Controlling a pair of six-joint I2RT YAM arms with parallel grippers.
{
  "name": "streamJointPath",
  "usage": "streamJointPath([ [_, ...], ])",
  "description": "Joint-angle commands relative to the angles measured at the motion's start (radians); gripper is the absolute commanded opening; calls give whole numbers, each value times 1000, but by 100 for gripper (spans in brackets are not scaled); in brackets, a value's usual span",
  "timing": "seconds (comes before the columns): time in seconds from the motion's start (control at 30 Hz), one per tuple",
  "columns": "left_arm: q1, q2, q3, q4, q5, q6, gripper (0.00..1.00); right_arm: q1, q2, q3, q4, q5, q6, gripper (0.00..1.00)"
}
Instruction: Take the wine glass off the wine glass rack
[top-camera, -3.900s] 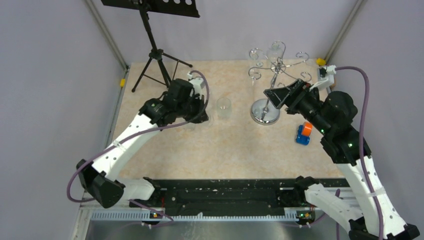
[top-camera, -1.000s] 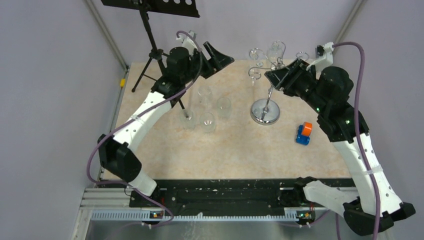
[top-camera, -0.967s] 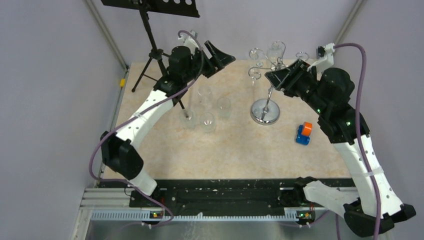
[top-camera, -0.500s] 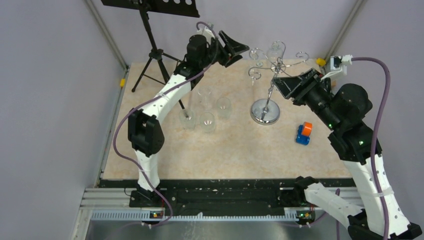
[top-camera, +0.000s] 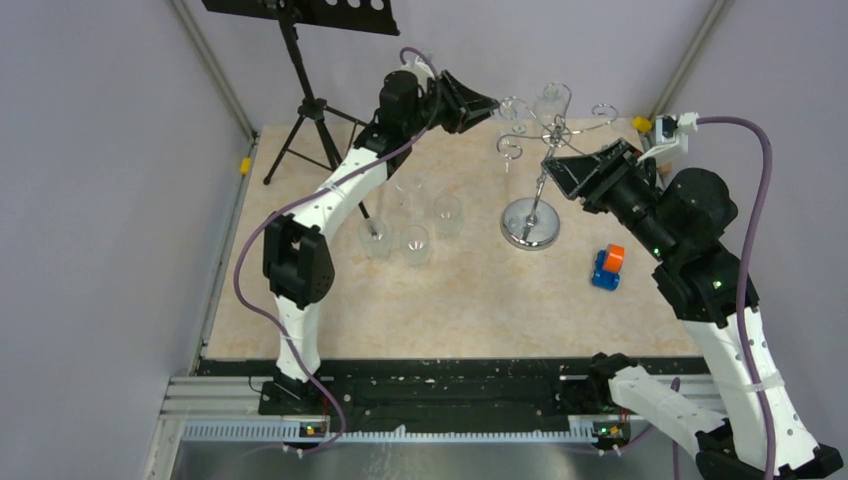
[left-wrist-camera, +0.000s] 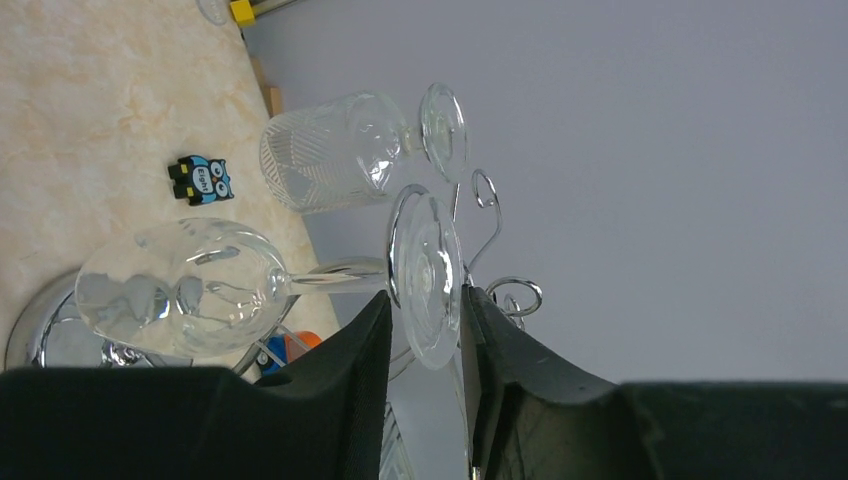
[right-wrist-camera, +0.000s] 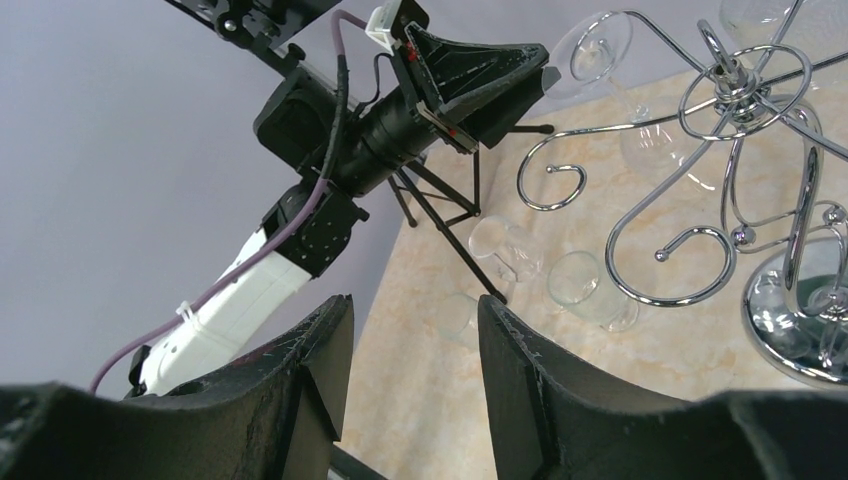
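The chrome wine glass rack (top-camera: 530, 222) stands at the back right, its scroll arms (right-wrist-camera: 740, 80) up top. A clear wine glass (left-wrist-camera: 180, 290) hangs from one arm on the left side. My left gripper (top-camera: 488, 101) is raised at the rack top and open. The glass foot (left-wrist-camera: 425, 260) sits between its fingers (left-wrist-camera: 350, 350), which stand close on both sides. A second, cut-pattern glass (left-wrist-camera: 340, 150) hangs behind. My right gripper (top-camera: 562, 166) is open and empty beside the rack pole, its tips (right-wrist-camera: 413, 305) in mid air.
A black tripod music stand (top-camera: 300, 60) is at the back left. Several glasses (top-camera: 414, 243) stand on the table left of the rack base. An orange-and-blue toy (top-camera: 607, 267) lies to the right of the base. A small owl figure (left-wrist-camera: 200, 180) sits between the toy and the back corner.
My left arm rose from beside the table glasses and swung right to the rack top, bringing its fingers around the hanging glass's foot. My right gripper lifted, then shifted slightly right.
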Motion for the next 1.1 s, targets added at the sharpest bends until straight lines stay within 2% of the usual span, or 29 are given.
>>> streamJointPath([
  [0.0,-5,22,59,59,36,-24,35,4,-14,-1,41,-3,10,50],
  [0.2,-11,27,65,56,46,-28,31,4,-21,-1,39,2,14,50],
  [0.3,-12,34,75,56,56,-36,25,5,-25,-1,39,4,16,50],
  [0.4,-12,33,78,56,55,-43,22,4,-28,-1,35,6,15,50],
  [0.5,-12,37,100,38,48,-44,15,4,-31,-2,33,11,16,50],
  [0.6,-11,34,110,29,46,-43,2,4,-34,-4,33,15,18,50],
  [0.63,-12,30,110,29,44,-43,0,5,-36,-4,33,15,18,50],
  [0.77,-12,18,107,49,42,-51,0,4,-42,-10,36,19,22,50],
  [1.07,-12,-15,55,224,-9,-99,0,4,-45,-16,41,24,28,50],
])
